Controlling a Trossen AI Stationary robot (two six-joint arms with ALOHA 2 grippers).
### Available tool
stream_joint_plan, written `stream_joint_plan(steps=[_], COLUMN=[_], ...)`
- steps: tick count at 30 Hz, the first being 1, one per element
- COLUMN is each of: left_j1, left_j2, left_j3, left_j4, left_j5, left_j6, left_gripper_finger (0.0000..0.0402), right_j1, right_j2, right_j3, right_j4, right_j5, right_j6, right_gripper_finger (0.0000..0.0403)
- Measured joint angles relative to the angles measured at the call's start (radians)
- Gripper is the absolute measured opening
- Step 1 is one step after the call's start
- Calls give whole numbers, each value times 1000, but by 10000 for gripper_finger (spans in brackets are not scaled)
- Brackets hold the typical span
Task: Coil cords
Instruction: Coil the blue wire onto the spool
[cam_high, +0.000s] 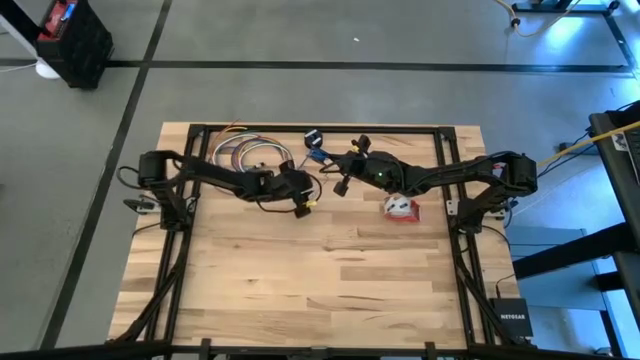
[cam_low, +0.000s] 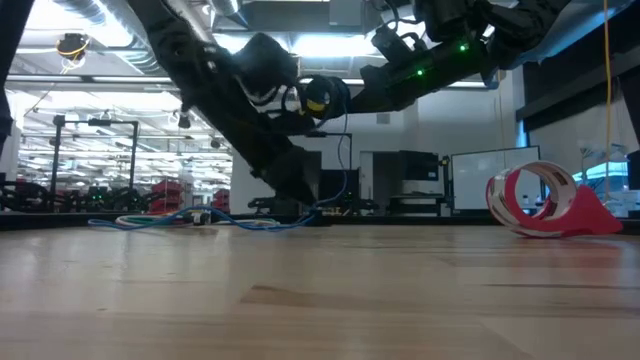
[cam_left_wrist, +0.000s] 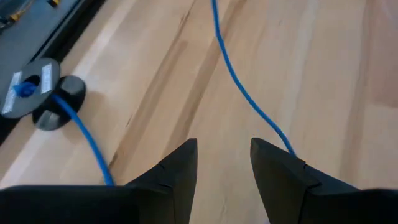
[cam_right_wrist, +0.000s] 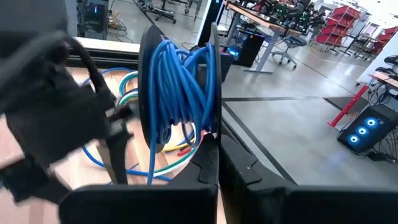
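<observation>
Red-and-white tape dispenser (cam_high: 400, 207) sits beside blue cord (cam_left_wrist: 245, 93), coloured loops (cam_high: 250, 155) behind.

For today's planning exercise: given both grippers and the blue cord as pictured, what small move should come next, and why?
Probably the left gripper should lower and close on the blue cord; its open fingers sit beside the loose strand, while the shut right gripper holds the coil.

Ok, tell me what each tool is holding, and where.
Right tool shut on the blue cord coil, at its near end. Left tool open, holding nothing.
</observation>
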Motion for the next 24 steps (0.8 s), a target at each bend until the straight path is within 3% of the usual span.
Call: stream_joint_plan(steps=[4,8,19,22,24], left_j1=[-3,-5,33,33,33], left_j2=[-57,-12,73,71,71], left_j3=[2,0,0,0,0], left_j4=[-20,17,97,100,99], left_j5=[54,145,80,79,78], left_j6=[-33,-38,-29,-14,1], left_gripper_finger=[143,143,140,110,69], right_j1=[0,0,0,0,0], right_j2=[0,0,0,0,0], right_j3=[0,0,0,0,0], right_j4=[-1,-5,-13,-13,-13], right_j5=[0,1,19,19,19], right_j6=[1,2,0,0,0], right_gripper_finger=[1,1,1,1,1])
